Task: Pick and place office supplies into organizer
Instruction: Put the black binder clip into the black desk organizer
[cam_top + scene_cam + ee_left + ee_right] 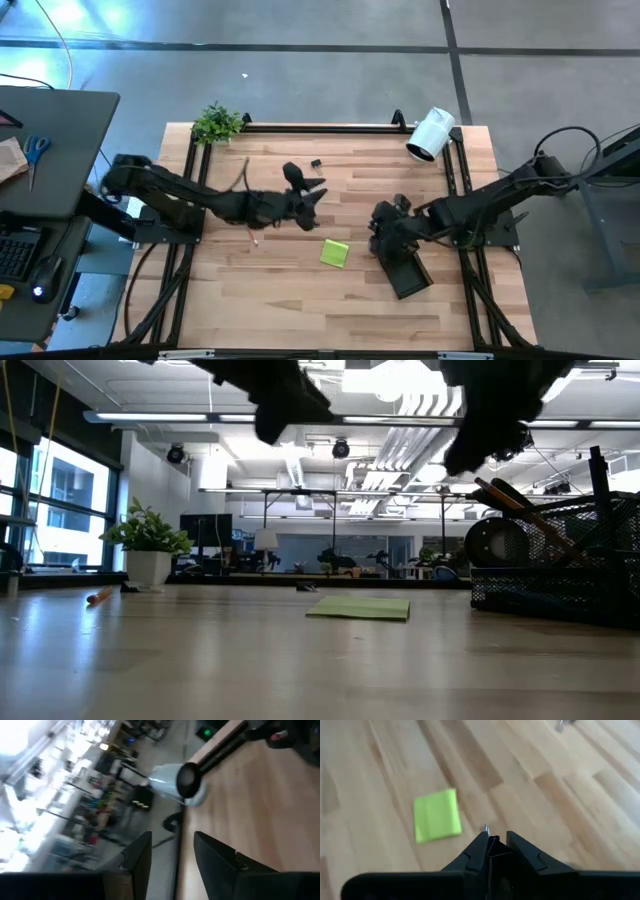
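The black mesh organizer (408, 272) (560, 565) stands on the table's right half, with long dark pens (525, 510) leaning out of its cup. The lime-green sticky-note pad (335, 252) (362, 607) (437, 815) lies flat just left of it. An orange pencil (100, 597) lies far to the left, and a tiny black clip (316, 163) lies near the far edge. My right gripper (385, 228) (494, 842) hovers over the organizer's far end, shut on a slim dark thing. My left gripper (312, 195) (172, 857) hangs open above the table's middle and holds nothing. My right gripper pinches a slim dark thing with a small metal tip (486, 827), seemingly a pen, between its two fingers. The tip sticks out past the fingertips. The thing is lifted clear of the table. The fingers hide the rest of it.
A white cylindrical container (430, 133) (172, 780) sits at the far right corner, and a small potted plant (217, 123) (148, 545) at the far left. A black frame rail (320, 128) runs along the far edge. Bare wood lies toward the near edge.
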